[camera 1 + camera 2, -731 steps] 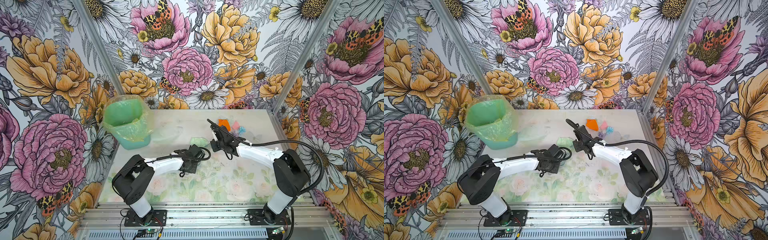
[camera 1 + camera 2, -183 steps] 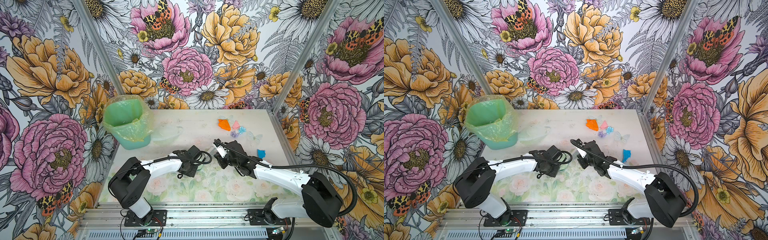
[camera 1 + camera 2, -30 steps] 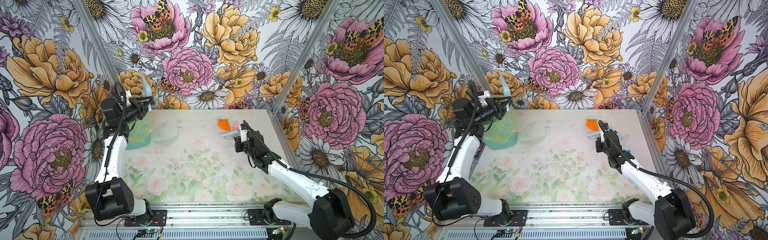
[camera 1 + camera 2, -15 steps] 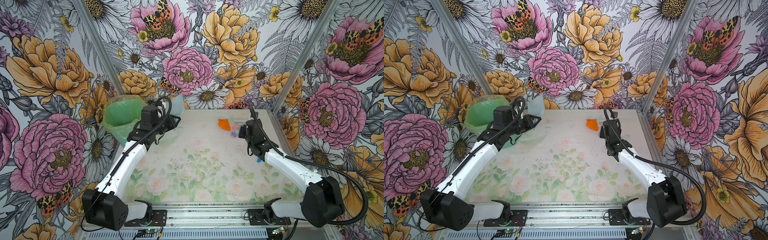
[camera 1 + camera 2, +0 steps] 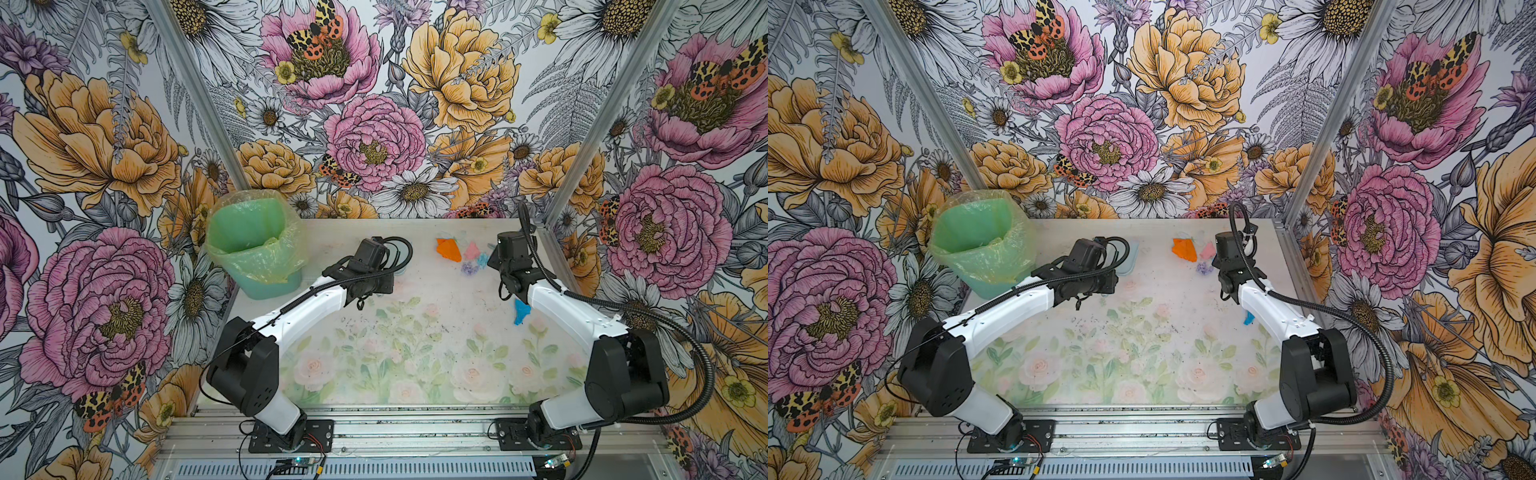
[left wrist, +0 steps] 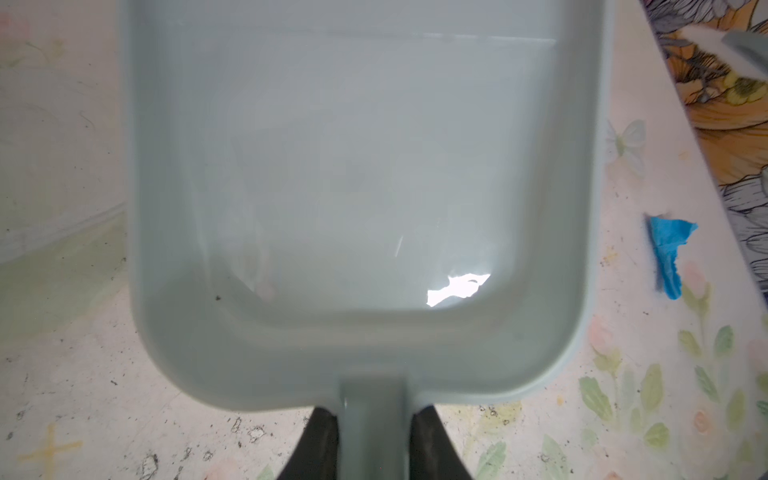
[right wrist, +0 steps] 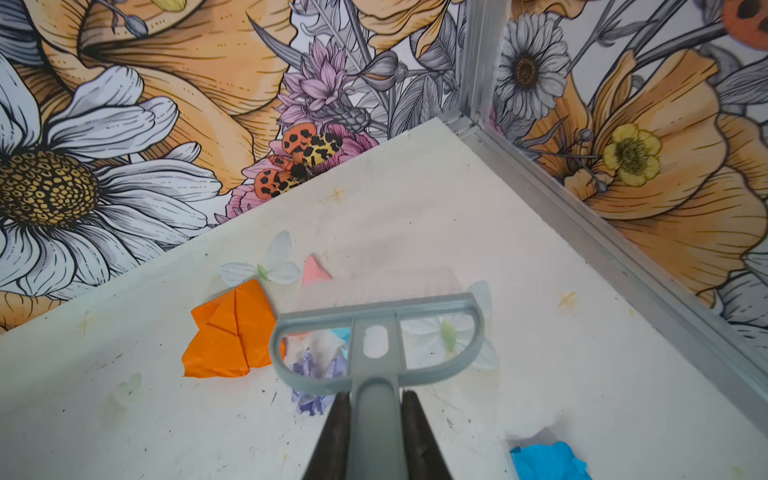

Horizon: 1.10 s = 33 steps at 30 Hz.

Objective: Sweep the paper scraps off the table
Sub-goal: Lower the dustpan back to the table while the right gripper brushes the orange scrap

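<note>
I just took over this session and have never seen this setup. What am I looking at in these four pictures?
Two robot arms stand at the near edge of a table. Two pictures look down on everything from above, nearly alike; the other two come from a camera on each wrist. The left tool is shut on the handle of an empty-looking dustpan; the right tool is shut on a hand brush. Paper scraps, orange, pink and lilac, lie near the far right corner; a blue scrap lies nearer, beside the right arm. A lined green bin stands far left.
</note>
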### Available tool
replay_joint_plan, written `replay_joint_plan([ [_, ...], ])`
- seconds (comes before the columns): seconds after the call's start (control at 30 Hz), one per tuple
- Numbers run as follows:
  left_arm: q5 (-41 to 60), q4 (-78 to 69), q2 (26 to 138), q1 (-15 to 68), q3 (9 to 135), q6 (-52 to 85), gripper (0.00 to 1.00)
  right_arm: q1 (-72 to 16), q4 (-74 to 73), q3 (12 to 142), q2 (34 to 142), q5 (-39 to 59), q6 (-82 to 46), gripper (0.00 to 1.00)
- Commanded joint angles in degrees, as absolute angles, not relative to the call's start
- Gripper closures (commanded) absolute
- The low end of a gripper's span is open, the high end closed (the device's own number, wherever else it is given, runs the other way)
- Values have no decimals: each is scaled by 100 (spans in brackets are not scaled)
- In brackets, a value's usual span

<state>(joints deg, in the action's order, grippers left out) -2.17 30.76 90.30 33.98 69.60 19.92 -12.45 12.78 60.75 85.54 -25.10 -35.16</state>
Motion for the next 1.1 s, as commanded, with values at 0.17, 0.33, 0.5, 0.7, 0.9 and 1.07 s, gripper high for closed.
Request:
replay_joint_plan([
  [0.17, -804, 3111, 9528, 3932, 6843, 1718, 100, -1307, 1179, 7324, 9754, -1576, -3592, 100],
  [0.33, -782, 3104, 9713, 4076, 6655, 1887, 100, -1421, 910, 7963, 10509, -1164, -3419, 100],
  [0.5, -850, 3071, 9888, 4254, 6463, 2092, 100, -1587, 806, 8467, 11164, -914, -3293, 100],
  [0.7, -968, 3027, 9985, 4457, 6265, 2334, 100, -1682, 814, 8705, 11652, -592, -3266, 100],
  [0.9, -1019, 2982, 9978, 4487, 6115, 2391, 100, -1845, 1080, 8701, 11717, -336, -2988, 100],
  [1.07, -1051, 2987, 9964, 4482, 6091, 2360, 100, -2022, 1432, 8527, 11584, -85, -2916, 100],
])
